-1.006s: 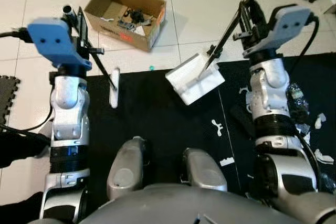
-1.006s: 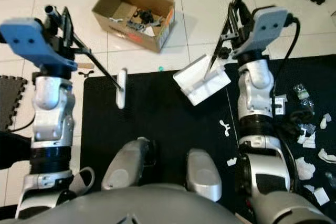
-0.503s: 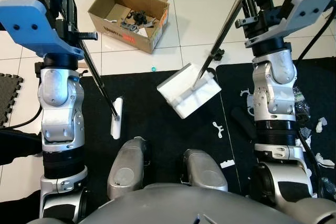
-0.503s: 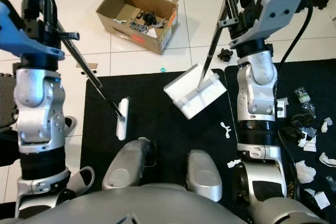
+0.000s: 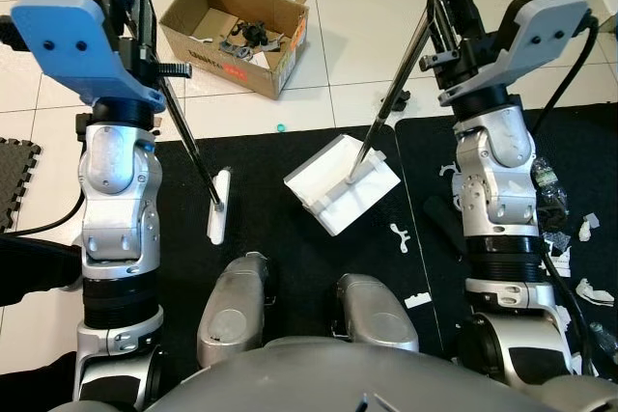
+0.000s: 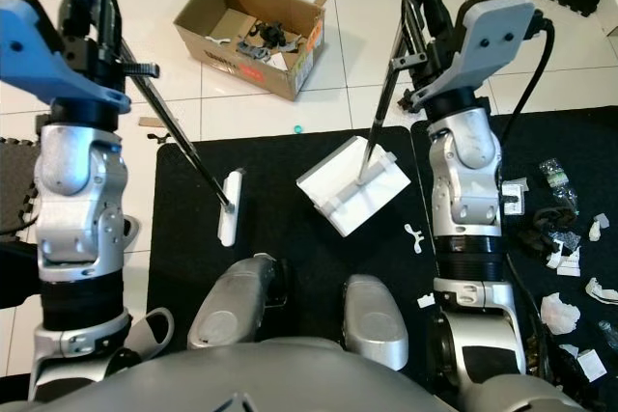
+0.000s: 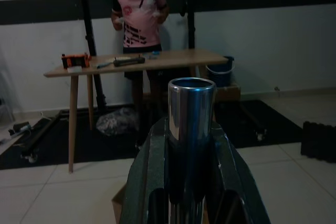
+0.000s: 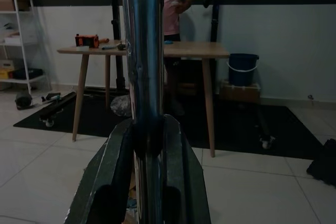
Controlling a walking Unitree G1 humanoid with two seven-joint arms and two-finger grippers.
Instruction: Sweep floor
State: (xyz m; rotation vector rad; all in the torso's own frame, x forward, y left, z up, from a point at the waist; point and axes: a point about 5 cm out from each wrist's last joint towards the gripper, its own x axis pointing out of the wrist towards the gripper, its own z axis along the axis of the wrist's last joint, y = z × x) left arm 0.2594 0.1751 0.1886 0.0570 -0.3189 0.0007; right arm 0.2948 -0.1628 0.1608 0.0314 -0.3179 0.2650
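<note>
Left eye view: left gripper [image 5: 145,21] fingers clench the broom [image 5: 218,205] handle, right gripper [image 5: 446,31] fingers clench the dustpan [image 5: 340,183] handle, broom head left of the pan on the black mat [image 5: 280,238], paper scraps [image 5: 584,229] nearer the right arm

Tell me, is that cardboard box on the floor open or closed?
Open: the cardboard box has its flaps spread, with dark and white odds and ends visible inside.

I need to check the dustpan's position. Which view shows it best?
The left eye view: the white dustpan lies whole and unobstructed on the black mat. The right eye view shows it equally whole; the right wrist view shows its metal handle clamped in the right gripper.
</note>
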